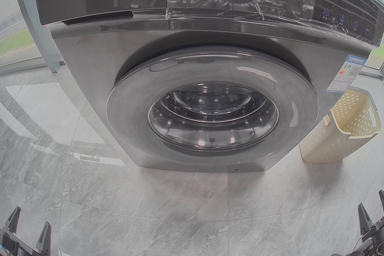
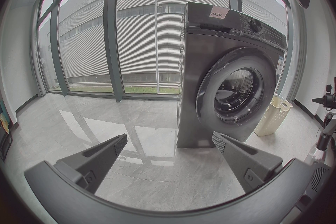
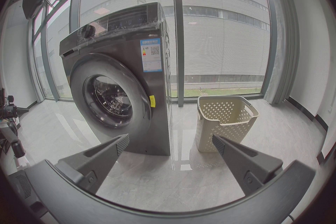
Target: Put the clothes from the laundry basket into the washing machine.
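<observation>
A washing machine (image 1: pixel 200 69), door shut, stands on the floor (image 1: pixel 160 205) with a laundry basket (image 1: pixel 344 129) just beside it; left claw (image 2: pixel 169 137) and right claw (image 3: pixel 169 137) are apart, empty.

The dark grey front-loading washing machine (image 3: pixel 115 95) stands on the pale grey marbled floor (image 3: pixel 175 182), its round glass door closed. Just beside its side panel sits the cream perforated plastic laundry basket (image 3: pixel 224 123), upright. The right pincer (image 3: pixel 169 140) hangs spread wide, holding nothing.
</observation>
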You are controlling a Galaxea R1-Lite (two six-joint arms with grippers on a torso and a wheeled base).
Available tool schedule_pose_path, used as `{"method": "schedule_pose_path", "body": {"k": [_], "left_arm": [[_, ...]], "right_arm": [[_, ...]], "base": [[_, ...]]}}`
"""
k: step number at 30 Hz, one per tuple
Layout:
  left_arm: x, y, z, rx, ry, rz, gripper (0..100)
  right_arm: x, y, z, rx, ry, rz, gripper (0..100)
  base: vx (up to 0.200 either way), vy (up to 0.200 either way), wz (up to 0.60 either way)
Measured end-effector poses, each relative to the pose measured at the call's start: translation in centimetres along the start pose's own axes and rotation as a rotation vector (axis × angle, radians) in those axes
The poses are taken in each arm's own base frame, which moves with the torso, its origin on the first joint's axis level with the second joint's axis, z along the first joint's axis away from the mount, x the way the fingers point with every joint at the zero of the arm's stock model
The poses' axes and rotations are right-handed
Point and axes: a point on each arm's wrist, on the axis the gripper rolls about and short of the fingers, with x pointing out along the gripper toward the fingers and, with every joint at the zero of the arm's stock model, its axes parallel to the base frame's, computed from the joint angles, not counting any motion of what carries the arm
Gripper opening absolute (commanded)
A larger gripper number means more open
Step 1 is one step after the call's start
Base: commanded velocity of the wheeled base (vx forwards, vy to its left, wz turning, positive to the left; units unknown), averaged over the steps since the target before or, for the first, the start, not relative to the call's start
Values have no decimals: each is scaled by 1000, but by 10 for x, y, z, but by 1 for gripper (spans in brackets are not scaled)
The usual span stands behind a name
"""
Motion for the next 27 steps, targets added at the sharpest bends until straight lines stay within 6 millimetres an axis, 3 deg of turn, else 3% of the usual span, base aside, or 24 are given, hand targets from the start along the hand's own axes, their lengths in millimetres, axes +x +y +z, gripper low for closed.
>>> {"method": "schedule_pose_path", "body": {"k": [27], "left_arm": [[0,0,0,10,0,-2,100]], "right_arm": [[-4,-1,-8,-5,18,-28,100]], "base": [[0,0,0]]}}
